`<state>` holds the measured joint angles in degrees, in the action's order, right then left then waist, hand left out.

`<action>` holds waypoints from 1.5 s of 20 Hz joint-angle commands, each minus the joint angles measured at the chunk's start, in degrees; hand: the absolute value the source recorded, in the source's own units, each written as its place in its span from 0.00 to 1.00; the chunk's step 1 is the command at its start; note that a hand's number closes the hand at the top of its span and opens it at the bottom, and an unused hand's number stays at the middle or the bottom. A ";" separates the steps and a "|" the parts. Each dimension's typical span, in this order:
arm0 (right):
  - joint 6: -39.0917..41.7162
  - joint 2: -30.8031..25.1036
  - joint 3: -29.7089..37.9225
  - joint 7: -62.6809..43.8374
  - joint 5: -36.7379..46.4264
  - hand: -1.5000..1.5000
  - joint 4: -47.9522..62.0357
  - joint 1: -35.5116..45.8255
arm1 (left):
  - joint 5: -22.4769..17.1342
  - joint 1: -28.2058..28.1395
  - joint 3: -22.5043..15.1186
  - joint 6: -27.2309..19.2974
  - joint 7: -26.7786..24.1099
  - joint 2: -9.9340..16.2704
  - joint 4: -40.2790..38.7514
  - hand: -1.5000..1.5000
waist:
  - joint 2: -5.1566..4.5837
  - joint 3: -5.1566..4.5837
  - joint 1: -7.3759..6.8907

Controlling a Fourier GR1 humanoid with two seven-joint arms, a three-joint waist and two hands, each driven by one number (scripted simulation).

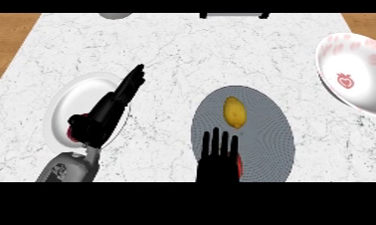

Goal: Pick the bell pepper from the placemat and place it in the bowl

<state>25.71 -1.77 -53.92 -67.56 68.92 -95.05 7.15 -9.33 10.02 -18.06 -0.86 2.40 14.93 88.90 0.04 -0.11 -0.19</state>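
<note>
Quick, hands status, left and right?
Left hand: open, fingers straight over the white plate, holding nothing.
Right hand: open, fingers straight over the grey placemat, holding nothing.

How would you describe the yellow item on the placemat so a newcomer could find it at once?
Start at the white marble counter and find the round grey placemat near its front edge, right of the white plate. The item is the small yellow oval lemon in the mat's upper left part, just beyond the right robot hand. Nothing else here is yellow.
</note>
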 commanded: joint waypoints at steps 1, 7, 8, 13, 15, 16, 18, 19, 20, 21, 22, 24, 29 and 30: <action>4.12 1.68 -1.44 -13.10 -0.05 0.00 2.72 3.33 | -0.57 0.74 1.28 1.30 0.90 1.01 1.43 0.50 | 0.00 0.07 -0.44; 0.00 1.70 -5.71 -12.19 5.84 0.00 5.07 1.07 | 0.16 0.76 0.76 0.63 2.00 -1.01 0.45 0.50 | -0.01 0.10 0.05; 1.47 1.70 -5.55 -13.06 6.35 0.00 4.40 1.50 | 0.40 -1.73 1.44 1.59 -0.91 0.63 0.95 0.50 | 0.04 0.07 -0.22; 2.35 1.70 -1.48 -8.75 11.39 0.00 7.58 2.68 | 2.35 -4.45 -0.88 0.47 -1.71 -1.12 2.73 0.50 | 0.04 0.09 -0.12; 0.61 1.70 -3.23 -9.59 13.58 0.00 6.94 0.05 | 0.14 -0.49 2.51 1.53 1.63 -0.13 1.17 0.50 | 0.00 0.11 0.31; 3.48 1.70 -0.86 -9.60 12.51 0.00 4.77 2.87 | 1.18 -1.84 1.97 1.97 -0.26 0.29 0.86 0.50 | -0.01 0.09 0.10; 1.59 1.71 -0.02 -9.77 12.29 0.00 7.09 3.74 | -0.49 -1.92 3.06 3.73 -2.28 0.09 -0.75 0.50 | -0.12 0.07 -0.02; 4.15 1.24 -0.24 -7.91 16.07 0.00 3.06 -2.64 | -0.07 -1.90 3.29 3.12 0.95 1.09 1.58 0.50 | 0.13 0.09 0.64; 1.01 1.71 1.11 -7.82 14.35 0.00 6.81 -0.62 | 0.74 -1.23 2.46 1.92 1.71 -0.44 2.05 0.50 | 0.00 0.11 0.22; 2.57 1.71 3.50 -6.25 14.34 0.00 7.52 -0.08 | 3.10 -3.33 -0.11 0.73 -1.24 -2.38 1.35 0.50 | -0.02 0.10 0.23; 2.72 1.71 2.05 -8.19 13.78 0.00 6.14 -0.08 | 0.63 -0.93 3.17 3.19 -0.53 -0.32 0.33 0.50 | -0.05 0.09 0.23; 3.27 1.72 1.69 -8.51 13.66 0.00 4.87 -0.80 | 2.42 -1.77 1.10 1.45 1.11 -2.27 1.31 0.50 | 0.01 0.11 0.16; 5.06 0.51 7.58 -0.92 17.16 0.00 1.26 -2.77 | 1.35 -5.43 4.60 5.15 -3.17 1.17 2.08 0.50 | 0.07 0.09 0.25; 0.24 1.71 7.23 -1.06 16.09 0.00 8.37 -0.40 | 2.01 -4.80 3.44 4.18 -2.53 -1.60 1.03 0.50 | -0.04 0.11 0.04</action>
<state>26.02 -1.22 -47.69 -62.41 84.96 -89.41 5.53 -7.05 6.09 -15.56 2.09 0.66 13.68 90.15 0.05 -0.01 -0.01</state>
